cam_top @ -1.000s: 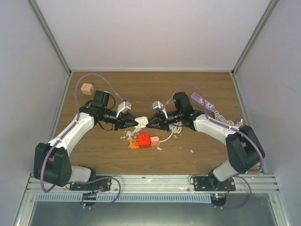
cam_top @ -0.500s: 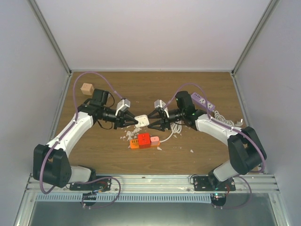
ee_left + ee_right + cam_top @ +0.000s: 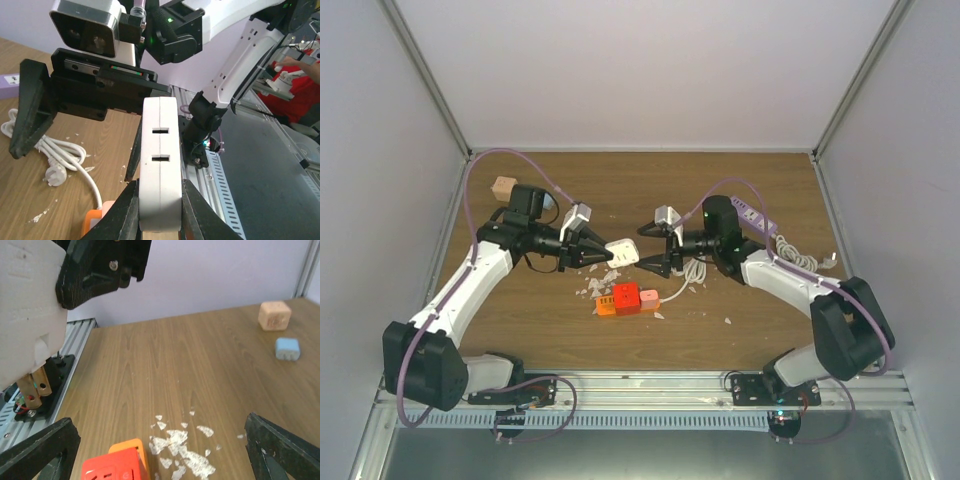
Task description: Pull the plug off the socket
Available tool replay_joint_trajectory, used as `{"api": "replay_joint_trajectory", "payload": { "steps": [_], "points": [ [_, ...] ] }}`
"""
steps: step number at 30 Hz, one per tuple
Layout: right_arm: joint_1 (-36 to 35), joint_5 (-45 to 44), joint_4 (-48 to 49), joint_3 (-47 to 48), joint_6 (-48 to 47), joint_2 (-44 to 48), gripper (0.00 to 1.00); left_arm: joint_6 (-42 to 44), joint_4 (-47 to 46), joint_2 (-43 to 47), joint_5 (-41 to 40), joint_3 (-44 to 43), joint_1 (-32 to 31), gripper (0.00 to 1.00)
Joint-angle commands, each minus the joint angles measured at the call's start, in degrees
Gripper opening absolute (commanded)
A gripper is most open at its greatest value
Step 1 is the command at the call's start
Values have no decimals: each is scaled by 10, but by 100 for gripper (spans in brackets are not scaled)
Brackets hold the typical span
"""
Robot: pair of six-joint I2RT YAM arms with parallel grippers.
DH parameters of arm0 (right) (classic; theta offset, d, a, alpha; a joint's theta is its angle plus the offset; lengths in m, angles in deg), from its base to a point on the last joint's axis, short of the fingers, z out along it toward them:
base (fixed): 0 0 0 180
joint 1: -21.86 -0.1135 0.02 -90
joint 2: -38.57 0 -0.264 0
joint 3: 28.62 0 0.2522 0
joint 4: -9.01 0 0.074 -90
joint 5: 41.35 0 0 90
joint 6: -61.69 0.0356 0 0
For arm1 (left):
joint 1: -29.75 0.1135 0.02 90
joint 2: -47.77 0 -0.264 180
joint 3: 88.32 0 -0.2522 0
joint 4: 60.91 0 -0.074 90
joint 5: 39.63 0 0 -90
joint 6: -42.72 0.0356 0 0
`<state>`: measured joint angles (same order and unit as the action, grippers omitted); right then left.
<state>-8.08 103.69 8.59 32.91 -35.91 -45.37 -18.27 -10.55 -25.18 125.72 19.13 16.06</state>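
The white plug (image 3: 623, 251) hangs in the air, clear of the socket, with my left gripper (image 3: 611, 256) shut on it. In the left wrist view the plug (image 3: 160, 165) sits clamped between both black fingers (image 3: 122, 215), its two slots facing the camera. My right gripper (image 3: 650, 249) stands open just right of the plug, not touching it. From the right wrist, the plug (image 3: 27, 315) shows at top left with brass prongs below. The orange socket (image 3: 625, 298), red on its face, lies on the table beneath; it also shows as socket (image 3: 120, 462).
A purple power strip (image 3: 752, 218) and coiled white cable (image 3: 695, 271) lie behind the right arm. A tan cube (image 3: 504, 187) sits at back left, beside a light-blue cube (image 3: 287, 348). White flakes (image 3: 594, 286) litter the wood near the socket.
My right gripper opened, let go of the plug and drew back to the right. The left gripper kept the plug and shifted slightly up and left.
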Motion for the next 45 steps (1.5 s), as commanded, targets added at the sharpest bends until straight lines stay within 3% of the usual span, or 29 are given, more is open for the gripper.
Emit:
{"api": "replay_joint_trajectory", "payload": {
  "steps": [1,13,27,45],
  "points": [
    [-1,-5,81,-12,34,11,92,-39,-49,24,35,7,3,0],
    [-20,24,154,-17,51,13,100,-71,-78,22,46,14,3,0],
    [-46,45,168,-22,72,19,100,-92,-109,19,33,27,3,0],
    [-47,-15,137,-2,92,17,96,-75,-107,38,-15,44,-20,0]
  ]
}}
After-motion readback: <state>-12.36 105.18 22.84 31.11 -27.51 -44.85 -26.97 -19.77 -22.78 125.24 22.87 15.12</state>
